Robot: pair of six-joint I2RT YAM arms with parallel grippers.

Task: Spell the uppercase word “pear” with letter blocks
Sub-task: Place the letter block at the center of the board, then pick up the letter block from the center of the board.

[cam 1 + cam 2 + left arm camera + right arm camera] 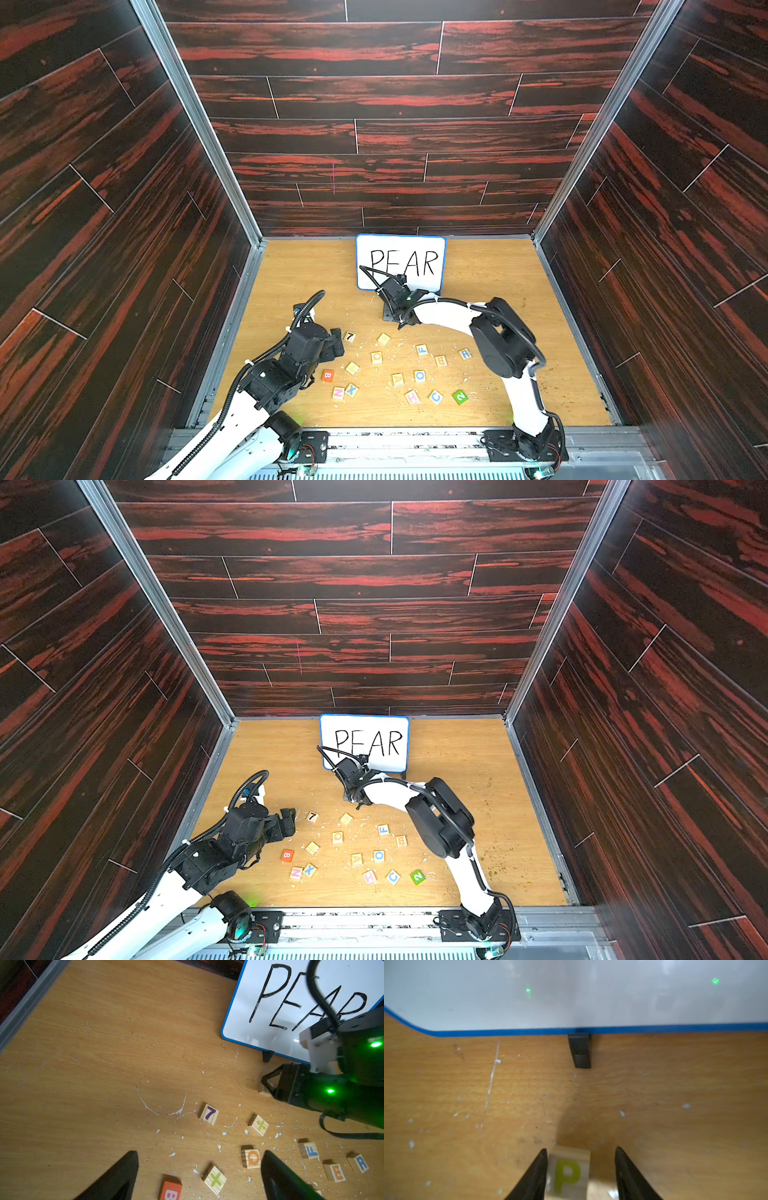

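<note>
**P block (569, 1174) down before the whiteboard (571, 991): first letter looks placed.**
It sits on the surface (675, 1084) between the right pincer's (581, 1149) part-open jaws, one finger touching it and the other clear. The E block (441, 360), A block (397, 379) and R block (465, 353) lie scattered well apart. The left pincer (200, 1152) gapes wide, empty. Next, likely: lift clear and fetch the E block.

- left arm (235, 417), right arm (527, 397): glossy white tubular link shells, matte black rounded joint housings
- black corrugated cable conduit (308, 300) looped at each wrist, white zip ties
- green status LEDs (375, 1044) lit on right arm
- right gripper (580, 1149): black fingers, tapered to points
</note>
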